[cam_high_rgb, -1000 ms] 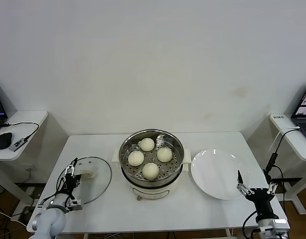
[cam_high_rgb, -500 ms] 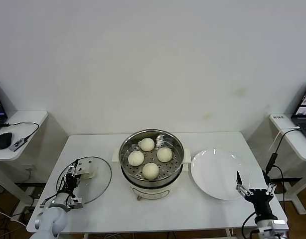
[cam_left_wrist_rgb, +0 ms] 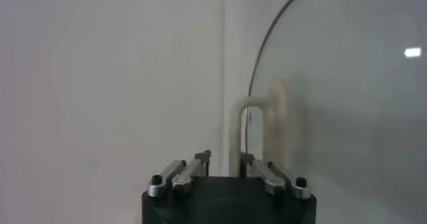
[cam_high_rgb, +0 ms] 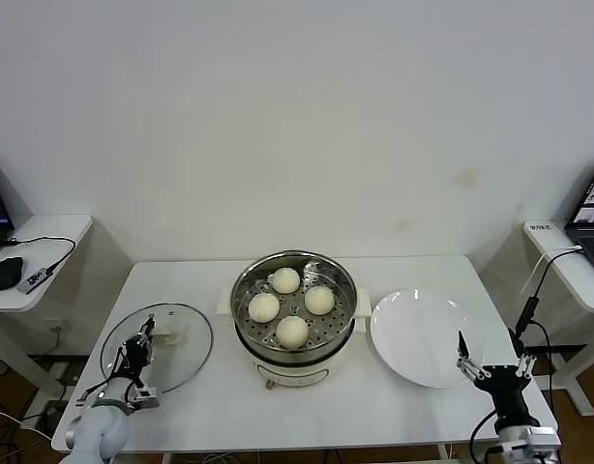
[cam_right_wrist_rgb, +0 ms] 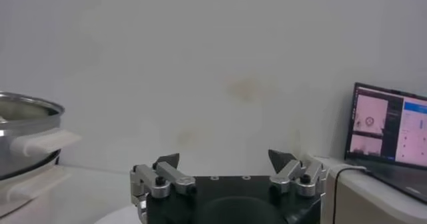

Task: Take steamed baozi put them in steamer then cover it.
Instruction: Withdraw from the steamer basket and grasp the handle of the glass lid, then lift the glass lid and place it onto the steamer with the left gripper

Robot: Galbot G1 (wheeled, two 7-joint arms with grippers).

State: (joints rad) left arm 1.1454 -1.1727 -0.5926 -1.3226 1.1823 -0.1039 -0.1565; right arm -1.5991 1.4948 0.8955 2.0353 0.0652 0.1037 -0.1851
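While the four smooth cream-white baozi [cam_high_rgb: 292, 331] sit on the perforated tray of the round shiny steel steamer [cam_high_rgb: 293, 293] at the middle of the white counter [cam_high_rgb: 394, 406], the round clear glass cover [cam_high_rgb: 158, 333] lies left of it, flat. The left pincer [cam_high_rgb: 140, 350] is clamped on its cream bar handle [cam_left_wrist_rgb: 250, 132]. The right pincer [cam_high_rgb: 490, 364] hangs wide at the counter's right corner, beside a flat white plate [cam_high_rgb: 421, 333].
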